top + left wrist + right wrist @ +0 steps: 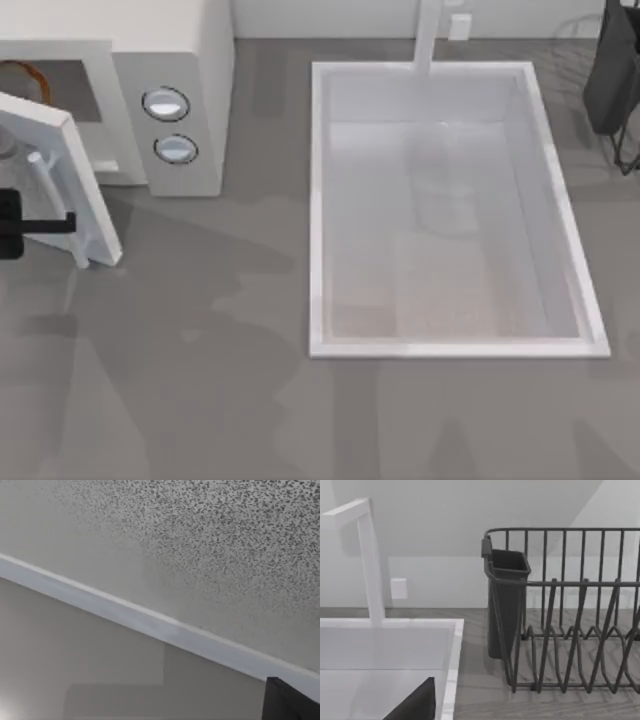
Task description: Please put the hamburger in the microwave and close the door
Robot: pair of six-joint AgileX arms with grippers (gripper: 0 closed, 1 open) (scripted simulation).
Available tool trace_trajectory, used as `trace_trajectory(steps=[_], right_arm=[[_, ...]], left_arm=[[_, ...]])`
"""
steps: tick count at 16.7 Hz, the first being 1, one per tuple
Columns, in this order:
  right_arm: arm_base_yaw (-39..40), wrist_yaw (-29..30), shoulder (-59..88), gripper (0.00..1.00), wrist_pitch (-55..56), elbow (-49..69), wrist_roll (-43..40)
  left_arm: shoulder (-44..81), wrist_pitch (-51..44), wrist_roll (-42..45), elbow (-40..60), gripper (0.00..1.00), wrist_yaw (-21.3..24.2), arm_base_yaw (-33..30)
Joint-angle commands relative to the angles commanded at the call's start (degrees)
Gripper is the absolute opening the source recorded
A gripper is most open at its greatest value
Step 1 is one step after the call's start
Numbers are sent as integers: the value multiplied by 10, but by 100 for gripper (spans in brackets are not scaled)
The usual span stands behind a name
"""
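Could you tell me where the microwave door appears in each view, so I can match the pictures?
Top view: the door stands ajar at the left edge, swung out from the microwave, with the left gripper beside it.
Left wrist view: close up, its speckled window across the upper part and its white frame running diagonally below.
Right wrist view: this one faces the dish rack instead.
Shared landmark: the sink with its faucet.

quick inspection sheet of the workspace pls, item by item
surface: grey table, bare in front.
job's things: hamburger inside the microwave cavity; door ajar.
clutter: white sink with tap; dark dish rack with cup holder.
grippers: left hand at the door's outer face, a dark finger visible; right arm parked by the rack.
cables: nothing seen.
surroundings: pale wall, small outlet.
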Motion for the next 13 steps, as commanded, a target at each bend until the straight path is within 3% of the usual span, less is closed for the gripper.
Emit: trace_trajectory(steps=[7,13], right_arm=[[0,0,0,100,0,0,0],[0,0,0,100,0,0,0]], left_arm=[[9,1,-1,10,0,-1,1],[120,-8,-5,129,0,-5,-7]])
